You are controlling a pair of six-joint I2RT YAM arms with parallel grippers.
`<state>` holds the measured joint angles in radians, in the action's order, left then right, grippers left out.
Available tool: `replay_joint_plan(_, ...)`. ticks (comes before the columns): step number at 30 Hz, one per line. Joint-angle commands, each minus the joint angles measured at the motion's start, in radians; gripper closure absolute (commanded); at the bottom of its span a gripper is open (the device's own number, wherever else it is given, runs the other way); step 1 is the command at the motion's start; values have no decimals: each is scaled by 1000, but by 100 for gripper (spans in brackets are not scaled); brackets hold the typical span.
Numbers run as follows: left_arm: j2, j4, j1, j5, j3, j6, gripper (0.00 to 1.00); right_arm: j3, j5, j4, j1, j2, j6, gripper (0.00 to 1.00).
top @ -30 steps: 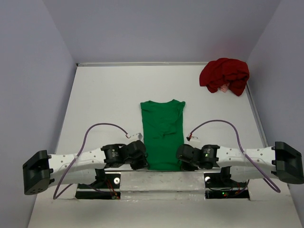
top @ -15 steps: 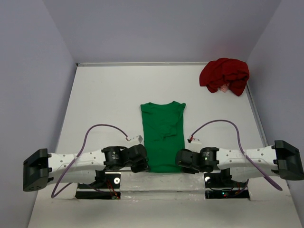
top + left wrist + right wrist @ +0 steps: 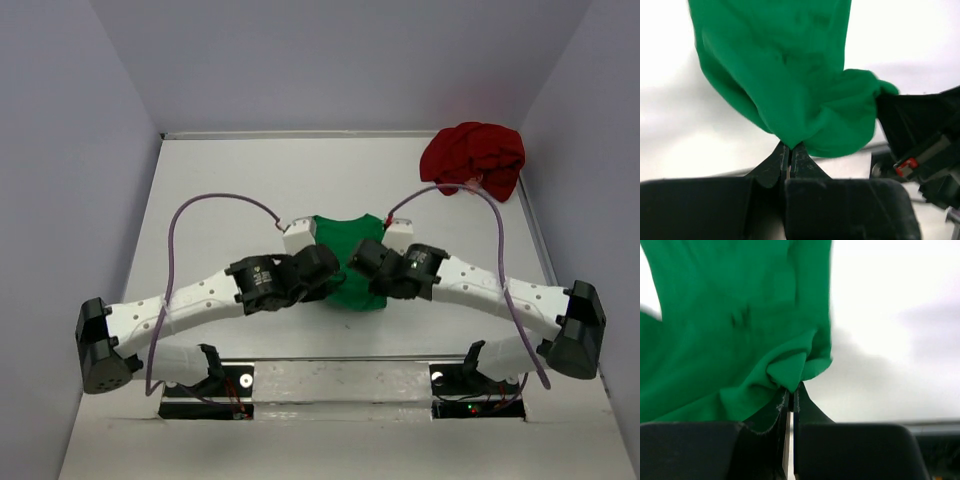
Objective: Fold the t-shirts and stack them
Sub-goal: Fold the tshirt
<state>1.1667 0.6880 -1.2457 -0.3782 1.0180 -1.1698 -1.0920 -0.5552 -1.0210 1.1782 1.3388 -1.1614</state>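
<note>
**Task items.** The green t-shirt (image 3: 345, 232) lies at the centre of the white surface (image 3: 220, 200), with its collar end toward the far wall. The dark red t-shirt (image 3: 473, 160) sits as a crumpled heap in the far right corner, close against the right wall and well apart from the green one. A small pale patch shows on its near side; it is too small to read.

**Left pincer** (image 3: 789, 150). Clenched, grasping a fold of the green t-shirt at the fingertips. The cloth bunches just beyond the tips and stretches away from them.

**Right pincer** (image 3: 791, 392). Clenched, grasping a puckered edge of the green t-shirt between the tips.

**Position.** In the top view both pincers meet over the middle of the green t-shirt, near each other. Each arm reaches inward from its own side.

**Edges and room.** Bare surface runs from the shirt's left edge to the left wall, and from its collar to the far wall. A bare band also lies between the shirt's near edge and the metal strip (image 3: 340, 378) carrying the arm bases. A purple cable (image 3: 200, 215) loops above each arm.
</note>
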Motion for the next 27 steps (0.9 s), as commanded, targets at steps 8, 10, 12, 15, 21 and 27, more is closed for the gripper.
replay_joint_plan(8,416,-154,589,96,371,600,100,-368,254,266,-577,318,822,100)
replay_joint_plan(10,477,-177,626,154,436,624,100,-413,310,286,-607,376,857,100)
replay_joint_plan(12,568,-188,663,170,477,637,100,-472,404,300,-652,465,902,100)
replay_joint_plan(15,692,-189,690,222,574,651,100,-580,434,268,-675,594,930,100)
replay_joint_plan(21,818,-186,747,248,672,694,100,-716,483,259,-727,758,954,100)
replay_joint_plan(27,879,-182,781,240,715,713,100,-836,454,277,-749,890,983,91)
